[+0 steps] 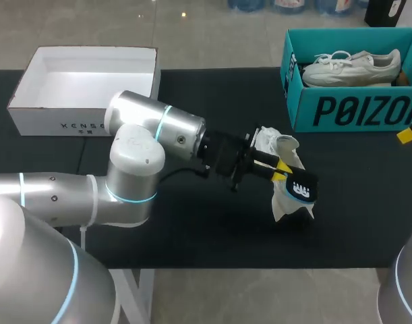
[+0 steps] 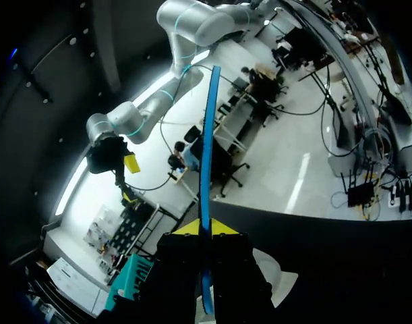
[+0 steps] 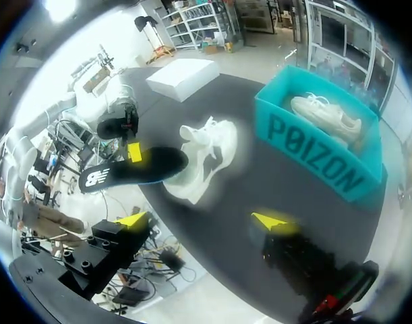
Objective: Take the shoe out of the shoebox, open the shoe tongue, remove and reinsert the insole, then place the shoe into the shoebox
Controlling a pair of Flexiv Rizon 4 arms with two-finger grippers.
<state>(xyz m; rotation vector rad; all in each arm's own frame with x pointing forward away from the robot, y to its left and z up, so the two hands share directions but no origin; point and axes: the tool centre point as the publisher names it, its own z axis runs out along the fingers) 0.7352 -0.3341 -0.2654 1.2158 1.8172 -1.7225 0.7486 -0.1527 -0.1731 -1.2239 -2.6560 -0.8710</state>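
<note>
1. This is looking like a robotics lab: a grey arm [image 1: 135,158] with a trailing cable is hanging over a black table [image 1: 192,229].
2. Two yellow-tipped tools are showing, the left gripper [image 1: 281,170] and the right gripper [image 3: 202,221].
3. Two boxes are sitting on the table: a teal box [image 3: 313,169] just ahead of the right gripper, and a white box [image 3: 182,75] far ahead of it.

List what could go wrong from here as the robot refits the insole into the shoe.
1. The left hand pinches the flat black insole with a white logo over a small area only; pressed into the shoe, it may bend or slip free.
2. The white lace-up shoe rests unheld on the black table, the open right hand apart from it; a push from the insole could tip or slide it.
</note>
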